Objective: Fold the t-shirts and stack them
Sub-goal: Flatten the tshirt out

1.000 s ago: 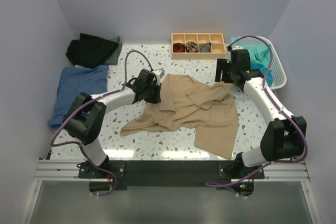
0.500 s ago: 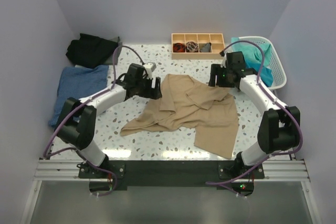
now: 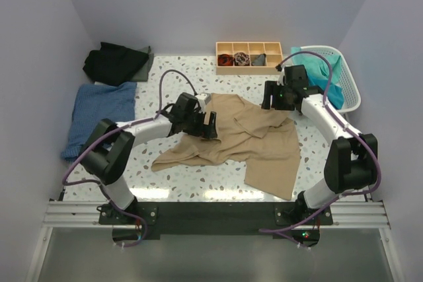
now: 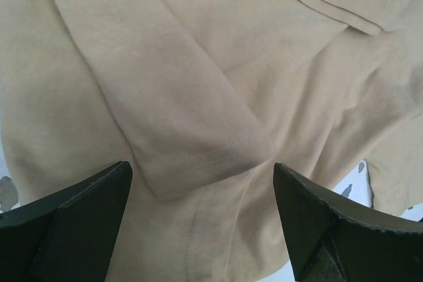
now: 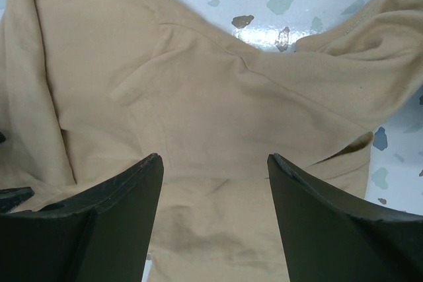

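Seeing large crumpled tan-beige cloth t-shirt [image 3: 264,146] on speckled table [image 3: 198,186]. Hovering over it with left gripper [image 4: 201,179] spread wide, right gripper [image 5: 215,173] spread too, gripping nothing.

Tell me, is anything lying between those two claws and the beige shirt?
Nothing visible does. The left gripper and the right gripper both hang open directly over the beige shirt, with only bare cloth showing between their fingers.

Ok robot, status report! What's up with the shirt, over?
Left gripper open, right gripper open, both over tan shirt. Shirt crumpled, unfolded. Tray, basket off to side.
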